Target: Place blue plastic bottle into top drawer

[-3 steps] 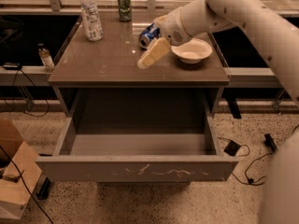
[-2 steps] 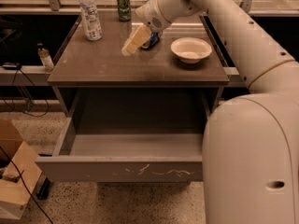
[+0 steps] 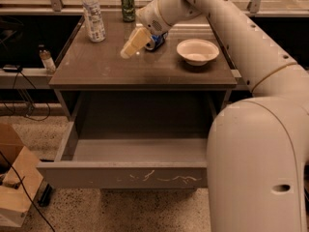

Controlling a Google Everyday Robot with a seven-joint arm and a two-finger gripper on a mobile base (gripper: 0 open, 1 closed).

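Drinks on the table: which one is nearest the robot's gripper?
The blue can, right beside the gripper above the table; the green can and tall clear bottle stand farther back.

Clutter we see around the grey table
On it: white bowl at right, green can at back, blue can mid-table behind the gripper; left of it, a small brown bottle and cardboard box.

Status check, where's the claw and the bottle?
Claw above mid-table, apart from blue plastic bottle, upright back left. Top drawer open. Green can stands beside bottle.
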